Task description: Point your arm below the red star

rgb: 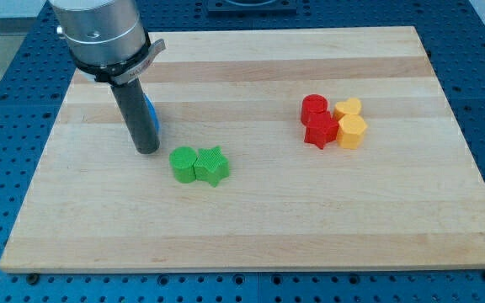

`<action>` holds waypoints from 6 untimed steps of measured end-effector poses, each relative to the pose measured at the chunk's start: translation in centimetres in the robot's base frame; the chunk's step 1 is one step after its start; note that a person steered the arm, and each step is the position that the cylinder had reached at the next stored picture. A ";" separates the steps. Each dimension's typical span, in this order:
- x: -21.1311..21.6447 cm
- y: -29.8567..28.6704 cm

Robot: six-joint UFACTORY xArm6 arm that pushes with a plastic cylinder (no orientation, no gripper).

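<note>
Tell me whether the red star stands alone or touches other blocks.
Touching. The red star sits packed against the red cylinder above it and a yellow block on its right. My tip is far left.

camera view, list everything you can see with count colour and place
wooden board: 1, light wood, fills most of the view
red cylinder: 1, red, right of centre
red star: 1, red, just below the red cylinder
yellow blocks: 2, yellow, touching the red pair's right side, shapes unclear
green cylinder: 1, green, centre left
green star: 1, green, touching the green cylinder's right
blue block: 1, blue, mostly hidden behind the rod
my tip: 1, dark, upper left of the green pair, far left of the red star
</note>
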State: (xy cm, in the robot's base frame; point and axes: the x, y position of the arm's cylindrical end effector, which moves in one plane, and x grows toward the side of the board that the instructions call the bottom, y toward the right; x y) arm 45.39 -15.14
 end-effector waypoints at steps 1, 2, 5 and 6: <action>0.0 0.4; 0.0 0.5; -0.3 7.5; -1.3 12.0</action>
State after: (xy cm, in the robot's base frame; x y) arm 44.07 -3.09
